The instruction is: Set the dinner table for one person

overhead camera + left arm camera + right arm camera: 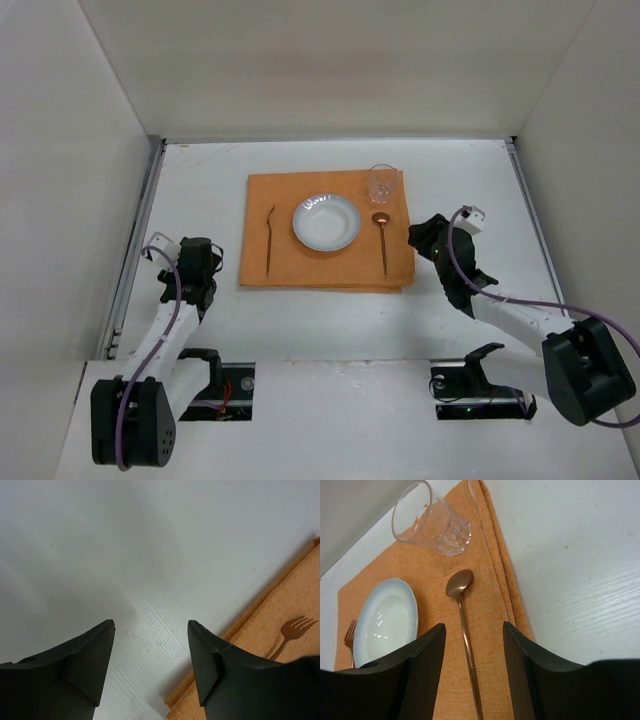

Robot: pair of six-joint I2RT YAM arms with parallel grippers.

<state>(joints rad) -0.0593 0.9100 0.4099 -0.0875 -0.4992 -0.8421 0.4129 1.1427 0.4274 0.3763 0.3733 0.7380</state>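
On the white dinner table lies an orange mat. It carries a white plate, a fork to the plate's left, a copper spoon to its right and a clear glass at the far right corner. My left gripper hovers open just left of the mat, with its fingertips over bare table near the mat's corner and the fork. My right gripper stands open by the mat's right edge. Below its jaws runs the spoon handle, untouched.
White walls close in the back and both sides. Metal rails run along the table's side edges. In the right wrist view the glass and plate lie ahead. Both arm bases sit at the near edge.
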